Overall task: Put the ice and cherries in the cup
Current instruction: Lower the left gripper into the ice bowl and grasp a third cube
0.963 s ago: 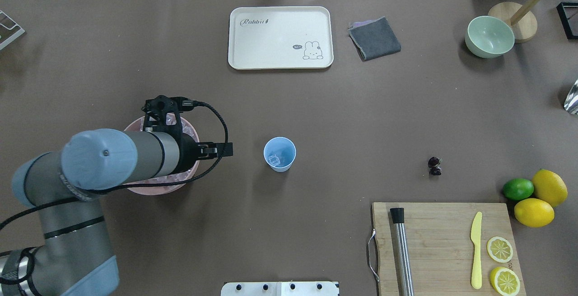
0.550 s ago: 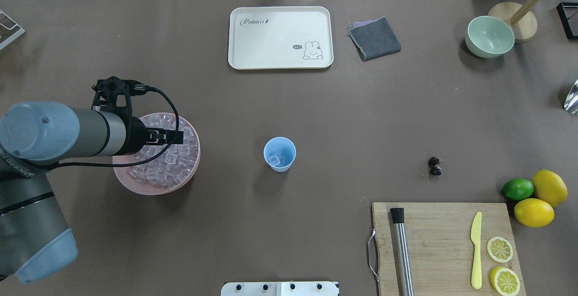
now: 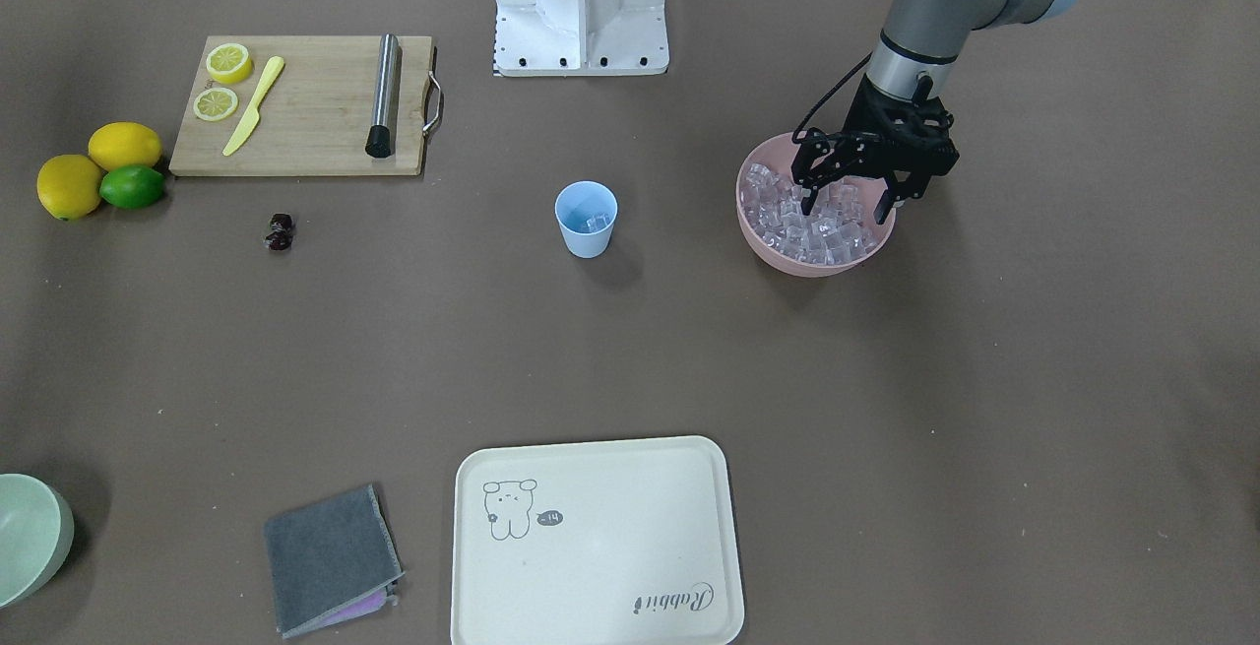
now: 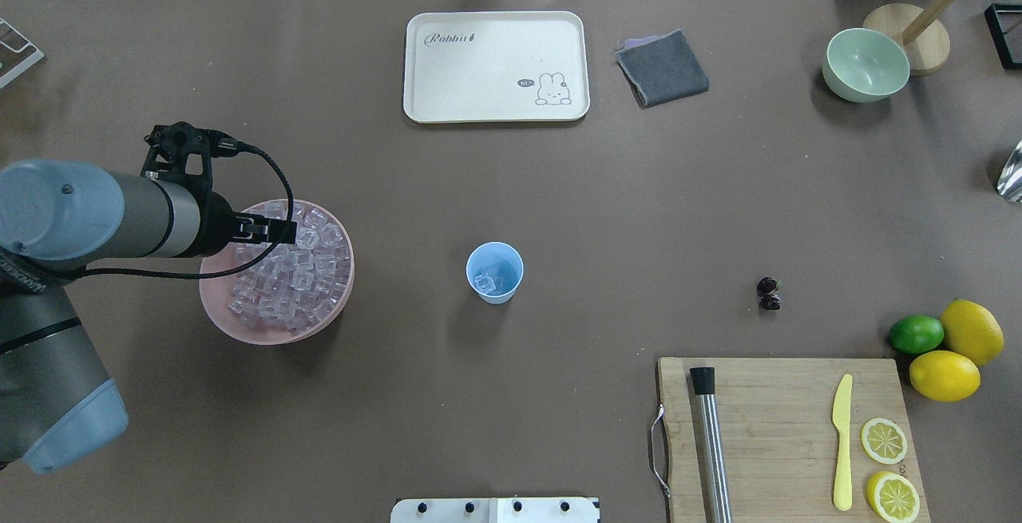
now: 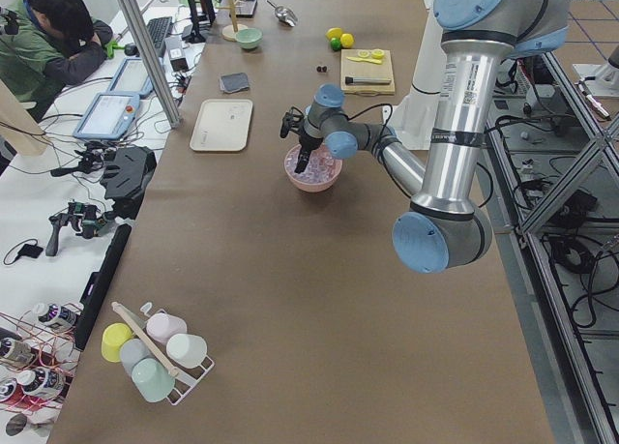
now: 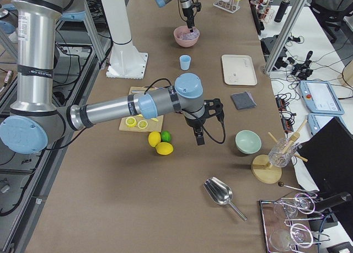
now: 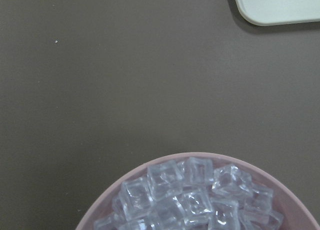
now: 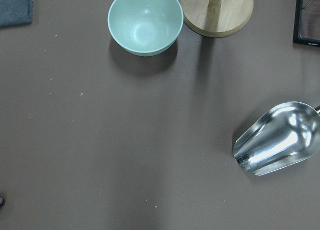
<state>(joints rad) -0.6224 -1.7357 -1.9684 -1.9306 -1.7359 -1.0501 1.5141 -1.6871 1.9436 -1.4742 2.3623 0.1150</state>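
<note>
cup (image 4: 494, 271) upright, mouth up (ice (image 4: 484, 283) inside), cherries (image 4: 768, 293) lined front-to-back

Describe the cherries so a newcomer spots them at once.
Find the wooden cutting board at the table's near right, overhead view. Just beyond its far edge, alone on the brown surface, lie the cherries. They are a tiny near-black pair, far smaller than the lime and lemons by the board's corner.

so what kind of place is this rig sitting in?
Most likely a robotics lab staged as a drinks-prep bench: an operator with tablets beside the table, the left arm over it, and props like the pink bowl of ice and a cutting board.
</note>
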